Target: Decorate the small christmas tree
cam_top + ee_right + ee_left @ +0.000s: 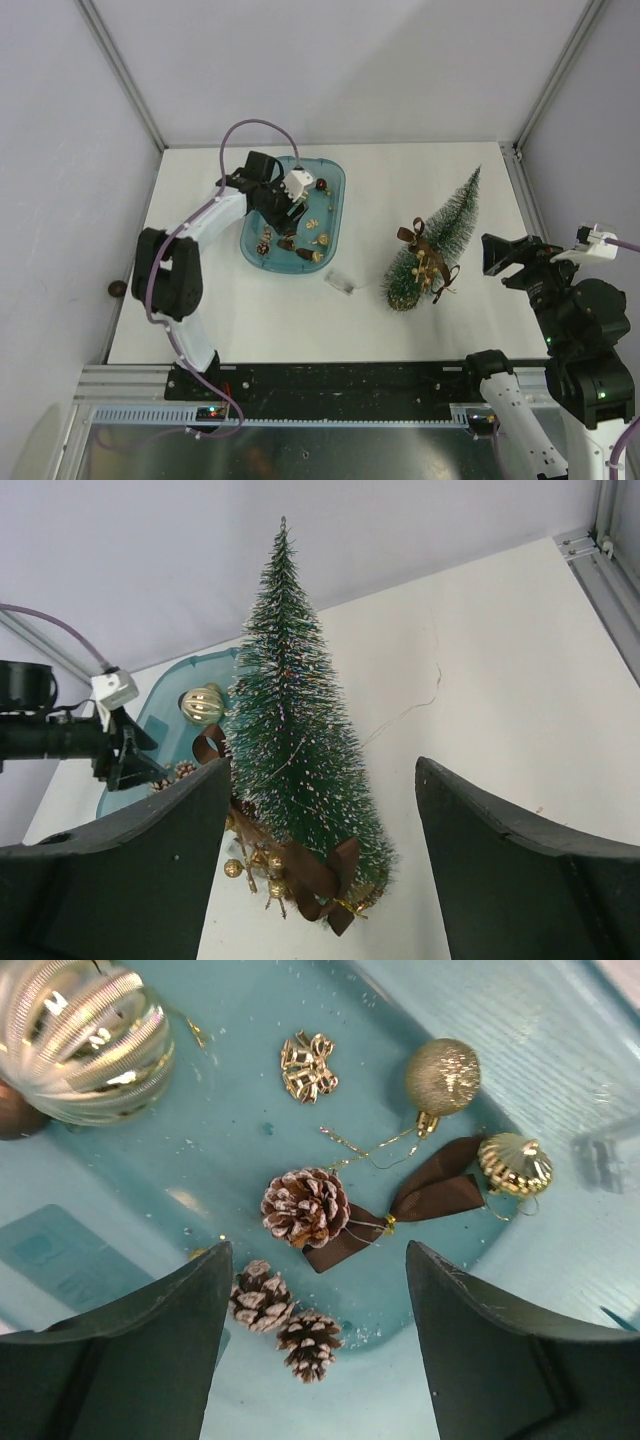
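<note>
The left end effector (318,1260) hangs open over the tray (335,190), above a bowed pinecone (303,1207). The right end effector (322,770), open and empty, faces the tree (440,235), which lies on the table (400,330) right of the tray. Closing could snag the thread of the gold ball (442,1076), dragging it along.

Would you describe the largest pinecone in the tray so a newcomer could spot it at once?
Start at the teal tray on the table's left half. In the left wrist view, a frosted pinecone lies between the gold glitter ball and two smaller pinecones. It alone has a dark brown ribbon bow lying against it.
</note>
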You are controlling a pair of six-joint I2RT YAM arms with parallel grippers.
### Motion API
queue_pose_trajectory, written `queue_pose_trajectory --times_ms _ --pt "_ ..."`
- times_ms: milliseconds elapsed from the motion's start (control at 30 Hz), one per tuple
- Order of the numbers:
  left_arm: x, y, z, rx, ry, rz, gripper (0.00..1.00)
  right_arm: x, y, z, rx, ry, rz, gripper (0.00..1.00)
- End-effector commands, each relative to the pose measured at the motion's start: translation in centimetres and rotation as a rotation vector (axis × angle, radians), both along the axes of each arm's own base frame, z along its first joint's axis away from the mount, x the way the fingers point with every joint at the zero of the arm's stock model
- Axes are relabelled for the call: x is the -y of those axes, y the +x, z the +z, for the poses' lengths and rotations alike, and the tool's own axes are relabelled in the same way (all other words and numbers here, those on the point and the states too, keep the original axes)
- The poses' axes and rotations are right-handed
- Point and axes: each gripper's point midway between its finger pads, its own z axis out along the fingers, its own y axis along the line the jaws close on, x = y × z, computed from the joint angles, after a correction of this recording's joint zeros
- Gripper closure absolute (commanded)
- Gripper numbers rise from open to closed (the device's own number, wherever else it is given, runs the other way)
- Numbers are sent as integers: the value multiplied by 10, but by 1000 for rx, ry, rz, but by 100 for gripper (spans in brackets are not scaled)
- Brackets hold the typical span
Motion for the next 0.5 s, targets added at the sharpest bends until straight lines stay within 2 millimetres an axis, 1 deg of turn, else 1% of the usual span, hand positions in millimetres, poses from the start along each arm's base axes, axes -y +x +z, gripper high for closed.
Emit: queue_pose_trajectory --times_ms 0,167,367,467 --pt "3 16 -8 -69 -58 93 25 4 -1 1 9 -17 -15 21" --pt "9 22 -34 -145 -65 123 23 4 -1 1 7 -21 -17 21" --pt "9 26 -53 -169 -44 106 23 5 -1 0 6 -24 -19 20" --pt "5 26 -63 -179 -18 104 26 5 -2 0 7 -23 -21 21"
